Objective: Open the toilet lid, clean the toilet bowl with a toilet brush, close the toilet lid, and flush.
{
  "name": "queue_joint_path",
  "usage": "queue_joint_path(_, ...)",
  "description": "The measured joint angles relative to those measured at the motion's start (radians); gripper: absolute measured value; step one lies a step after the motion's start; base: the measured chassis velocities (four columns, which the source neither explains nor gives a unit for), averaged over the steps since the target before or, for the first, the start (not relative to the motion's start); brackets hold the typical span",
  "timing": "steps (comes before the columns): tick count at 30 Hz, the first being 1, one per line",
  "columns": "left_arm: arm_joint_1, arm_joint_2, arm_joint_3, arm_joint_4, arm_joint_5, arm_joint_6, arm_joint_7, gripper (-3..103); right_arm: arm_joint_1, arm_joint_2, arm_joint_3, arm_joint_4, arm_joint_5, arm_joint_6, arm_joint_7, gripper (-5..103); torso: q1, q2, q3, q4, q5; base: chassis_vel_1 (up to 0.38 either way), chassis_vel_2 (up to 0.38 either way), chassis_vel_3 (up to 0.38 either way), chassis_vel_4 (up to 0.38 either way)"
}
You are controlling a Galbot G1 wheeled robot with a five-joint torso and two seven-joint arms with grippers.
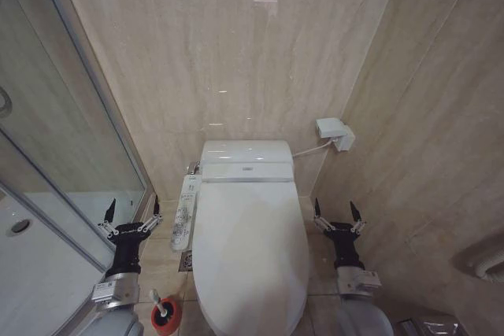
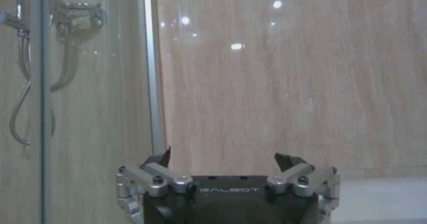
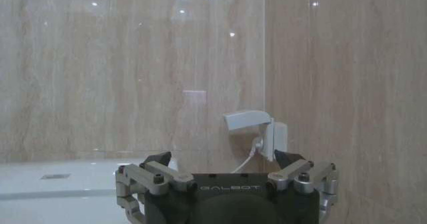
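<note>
The large glossy white plastic oval toilet lid [image 1: 250, 253] lies shut over the white ceramic toilet bowl, dead centre. Down by the floor on the left, the slim white-handled toilet brush [image 1: 157, 301] stands in its small round red holder cup [image 1: 165, 316]. Left end effector [image 1: 131, 214] hovers beside the white side control panel [image 1: 184, 213], fingers spread wide, empty. Right end effector [image 1: 339, 214] mirrors it on the far side, also wide, empty. Risk: that slick lid could slip a shallow grip and slam, and the left arm could clip the panel.

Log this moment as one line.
toilet lid: closed | toilet brush: in holder | left gripper: open, idle | right gripper: open, idle
</note>
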Motion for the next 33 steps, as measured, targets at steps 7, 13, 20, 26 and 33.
queue_joint_path(7,-0.012,0.001,0.002,0.008,0.0,-0.002,0.006,100,0.0,0.0,0.0,0.0,0.0,0.0,0.0,100,0.0,0.0,0.0,-0.0002,0.0,-0.106,0.08,0.083,-0.08)
queue_joint_path(13,-0.017,0.0,0.006,0.021,0.002,-0.008,0.007,100,0.001,0.0,0.0,0.0,0.0,0.0,0.0,100,0.001,0.0,0.0,0.0002,-0.0001,-0.106,0.119,0.115,-0.109)
queue_joint_path(20,-0.016,-0.009,0.022,0.035,0.018,-0.024,0.012,100,0.0,0.0,0.0,0.0,0.0,0.0,0.0,100,0.0,0.0,0.0,0.0001,0.0001,0.02,-0.034,-0.029,0.015)
queue_joint_path(26,-0.018,-0.011,0.027,0.041,0.022,-0.031,0.012,100,0.0,0.0,0.0,0.0,0.0,0.0,0.0,100,0.0,0.0,0.0,0.0,0.0,-0.015,0.012,0.005,-0.011)
queue_joint_path(33,-0.023,-0.01,0.03,0.042,0.022,-0.033,0.013,100,0.001,0.0,0.0,0.0,0.0,0.0,0.0,100,0.001,0.0,0.0,0.0001,0.0,-0.063,0.091,0.081,-0.068)
